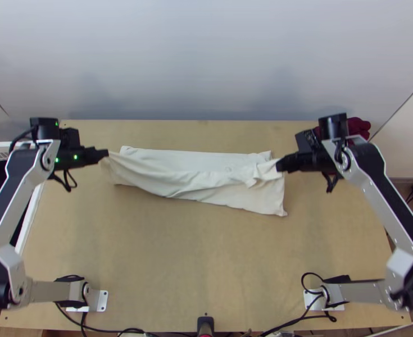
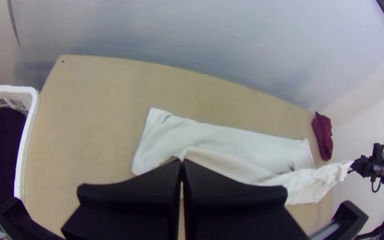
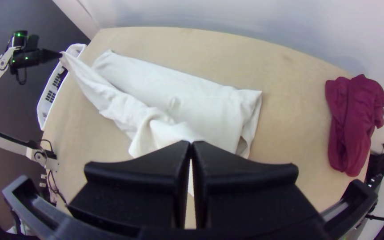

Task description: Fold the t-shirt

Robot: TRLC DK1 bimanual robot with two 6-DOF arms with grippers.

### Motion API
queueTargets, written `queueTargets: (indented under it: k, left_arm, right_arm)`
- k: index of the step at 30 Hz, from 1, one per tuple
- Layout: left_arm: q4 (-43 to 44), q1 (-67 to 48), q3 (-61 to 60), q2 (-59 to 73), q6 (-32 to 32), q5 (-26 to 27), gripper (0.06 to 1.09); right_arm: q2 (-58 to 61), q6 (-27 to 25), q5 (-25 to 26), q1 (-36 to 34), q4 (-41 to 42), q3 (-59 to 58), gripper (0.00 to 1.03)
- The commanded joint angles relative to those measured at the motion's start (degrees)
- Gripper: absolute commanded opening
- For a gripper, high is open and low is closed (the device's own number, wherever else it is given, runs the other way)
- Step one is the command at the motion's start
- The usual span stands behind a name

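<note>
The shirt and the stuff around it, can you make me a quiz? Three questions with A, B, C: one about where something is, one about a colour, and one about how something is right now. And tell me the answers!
1. Where on the table is the red cloth?
A) By the far left corner
B) By the far right corner
C) Mid near edge

2. What colour is the basket?
A) White
B) Green
C) Yellow

3. How is the shirt?
A) Rolled into a ball
B) Lying untouched
C) Gripped in two places, partly lifted

Answers:
1: B, the top view shows it behind the right gripper, at that corner.
2: A, its rim is white; the clothes inside are dark.
3: C, the left gripper and the right gripper are each shut on it, with a stretch pulled up between them.
</note>
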Motion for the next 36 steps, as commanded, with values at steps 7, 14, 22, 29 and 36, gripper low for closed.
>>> queueTargets:
  k: [7, 14, 22, 29, 36]
  left_arm:
    - [1.6, 1.2, 13.3, 18.2, -3.6, -4.6, 0.1]
    - [3.9, 1.0, 14.2, 23.7, -3.6, -6.6, 0.1]
    - [5.5, 1.1, 15.2, 28.9, -3.7, -8.3, 0.1]
    - [5.4, -0.2, 16.9, 32.4, -5.2, -8.5, 0.1]
    - [2.0, -0.6, 20.9, 35.3, -6.0, -8.5, 0.83]
  right_arm:
    - [16.2, -2.0, 0.0, -5.5, 3.7, 7.6, 0.03]
    - [22.2, -3.3, 1.9, -7.3, 7.3, 8.1, 0.03]
    - [27.7, -4.2, 3.0, -10.8, 10.8, 8.5, 0.03]
    - [30.7, -4.0, 3.5, -10.4, 13.5, 7.6, 0.03]
    - [31.3, -4.2, 3.5, -9.0, 14.6, 7.4, 0.19]
